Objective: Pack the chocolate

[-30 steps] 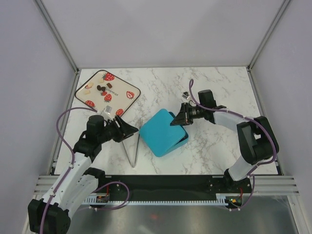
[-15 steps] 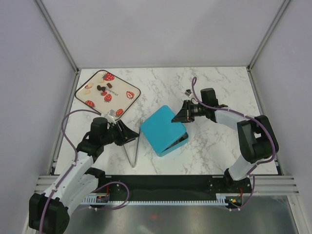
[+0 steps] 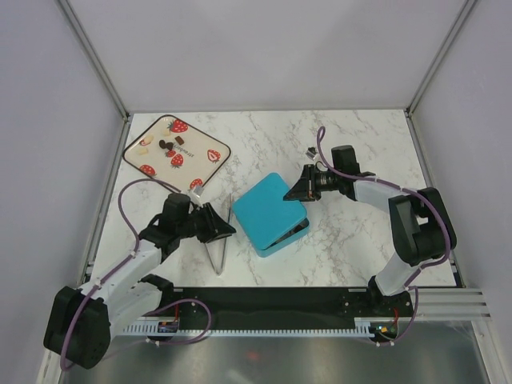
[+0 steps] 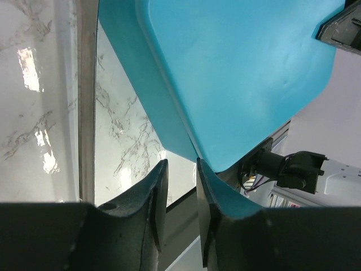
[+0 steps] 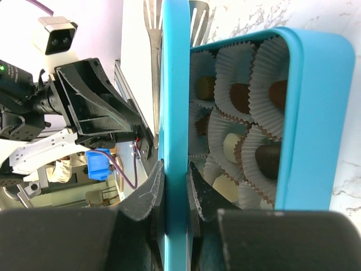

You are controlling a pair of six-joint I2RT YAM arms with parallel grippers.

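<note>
A teal box (image 3: 282, 236) sits mid-table with its teal lid (image 3: 269, 205) tilted over it. My right gripper (image 3: 298, 191) is shut on the lid's far edge; in the right wrist view the lid (image 5: 174, 84) runs edge-on between the fingers (image 5: 153, 192). Inside the box (image 5: 318, 113), paper cups hold chocolate, dark (image 5: 241, 97) and cream (image 5: 231, 145). More chocolate pieces (image 3: 166, 146) lie on the strawberry tray (image 3: 210, 164). My left gripper (image 3: 226, 228) is open by a narrow gap and empty, just left of the box, beside metal tongs (image 3: 222, 240).
The small dark piece (image 3: 310, 150) behind the right gripper is part of that arm. The tongs lie between the left gripper and the box and show in the left wrist view (image 4: 87, 101). Grey walls enclose the table on three sides.
The lid has shifted back and to the right over the box while the right gripper keeps hold of it. The left gripper has moved nearer and to the right, toward the tongs, and its fingers have narrowed.
</note>
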